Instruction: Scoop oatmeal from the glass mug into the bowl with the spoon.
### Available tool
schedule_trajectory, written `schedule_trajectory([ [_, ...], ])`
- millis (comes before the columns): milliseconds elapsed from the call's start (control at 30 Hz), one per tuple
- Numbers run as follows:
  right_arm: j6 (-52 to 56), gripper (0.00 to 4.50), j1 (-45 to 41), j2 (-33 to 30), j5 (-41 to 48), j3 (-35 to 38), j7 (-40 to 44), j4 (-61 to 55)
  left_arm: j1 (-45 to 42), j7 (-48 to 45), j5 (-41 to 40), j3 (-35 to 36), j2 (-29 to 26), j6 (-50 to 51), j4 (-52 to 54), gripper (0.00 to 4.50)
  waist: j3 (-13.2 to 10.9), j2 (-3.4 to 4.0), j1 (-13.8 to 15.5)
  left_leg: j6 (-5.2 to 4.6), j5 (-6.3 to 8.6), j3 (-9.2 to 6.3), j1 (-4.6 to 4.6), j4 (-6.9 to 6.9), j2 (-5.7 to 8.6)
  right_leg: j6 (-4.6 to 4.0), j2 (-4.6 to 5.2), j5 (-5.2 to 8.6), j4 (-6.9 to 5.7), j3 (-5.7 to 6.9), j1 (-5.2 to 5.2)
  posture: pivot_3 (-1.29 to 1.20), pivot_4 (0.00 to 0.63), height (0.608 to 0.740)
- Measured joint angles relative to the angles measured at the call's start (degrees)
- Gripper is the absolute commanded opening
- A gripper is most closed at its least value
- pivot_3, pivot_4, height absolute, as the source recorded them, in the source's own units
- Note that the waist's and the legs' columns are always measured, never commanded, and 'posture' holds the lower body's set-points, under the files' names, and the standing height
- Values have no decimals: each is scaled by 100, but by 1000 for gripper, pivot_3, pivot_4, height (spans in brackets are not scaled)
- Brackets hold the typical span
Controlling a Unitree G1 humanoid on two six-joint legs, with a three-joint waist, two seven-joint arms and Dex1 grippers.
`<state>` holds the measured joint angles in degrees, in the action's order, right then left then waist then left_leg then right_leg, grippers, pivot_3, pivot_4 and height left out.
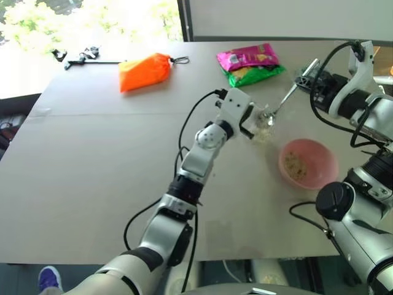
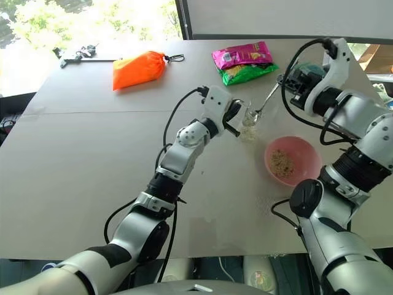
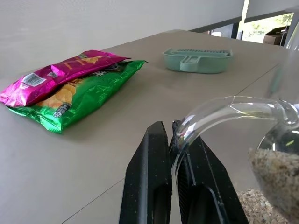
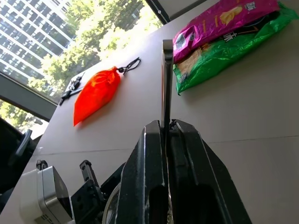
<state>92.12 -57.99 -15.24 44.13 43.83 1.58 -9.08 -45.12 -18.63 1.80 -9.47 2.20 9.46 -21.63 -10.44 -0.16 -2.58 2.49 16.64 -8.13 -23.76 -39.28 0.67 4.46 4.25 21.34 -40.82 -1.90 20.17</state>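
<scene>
Grey tabletop [image 1: 92,178] runs beneath a bright window, with black clips [image 1: 77,57] and an orange drawstring pouch [image 1: 145,70] toward its far left. Reaching forward and rightward, the left gripper [image 3: 174,140] has its fingers clenched on the thin handle of the glass mug [image 2: 249,123], which is held above the table with oatmeal [image 3: 275,175] inside and a few flakes spilled beneath it. Beyond the mug lie a pink and a green snack packet [image 1: 250,63] and a teal scoop [image 3: 198,59]. Angled in from the right, the right gripper [image 4: 167,128] pinches the spoon [image 1: 284,102] by its handle, its oval end dipped into the mug. Nearer and to the right sits the pink bowl [image 1: 308,163], holding some oatmeal, apart from both grippers.
</scene>
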Motion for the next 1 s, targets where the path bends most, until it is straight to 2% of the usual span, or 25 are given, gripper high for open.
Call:
schedule_trajectory([
  [333, -1, 0, -9, -7, -44, 12, 58, 26, 91, -2, 18, -6, -82, 36, 80, 31, 1, 1, 0, 0, 0, 1, -2, -2, 1, 0, 1, 0, -3, 0, -1, 0, 150, 740],
  [567, 2, 0, -83, 206, -22, 678, -310, 239, 252, -6, 16, -5, -108, 168, 321, 31, 4, 6, -1, 0, 0, 1, -1, -2, 1, 0, 2, 0, -4, -1, 0, 0, 150, 740],
  [1000, 2, 0, -341, 265, 281, 1271, -842, 297, 315, -30, 10, -5, -153, 259, 450, 31, 12, 21, -3, -1, 0, 4, 0, -2, 0, 0, 2, 0, -6, -3, -1, 0, 150, 740],
])
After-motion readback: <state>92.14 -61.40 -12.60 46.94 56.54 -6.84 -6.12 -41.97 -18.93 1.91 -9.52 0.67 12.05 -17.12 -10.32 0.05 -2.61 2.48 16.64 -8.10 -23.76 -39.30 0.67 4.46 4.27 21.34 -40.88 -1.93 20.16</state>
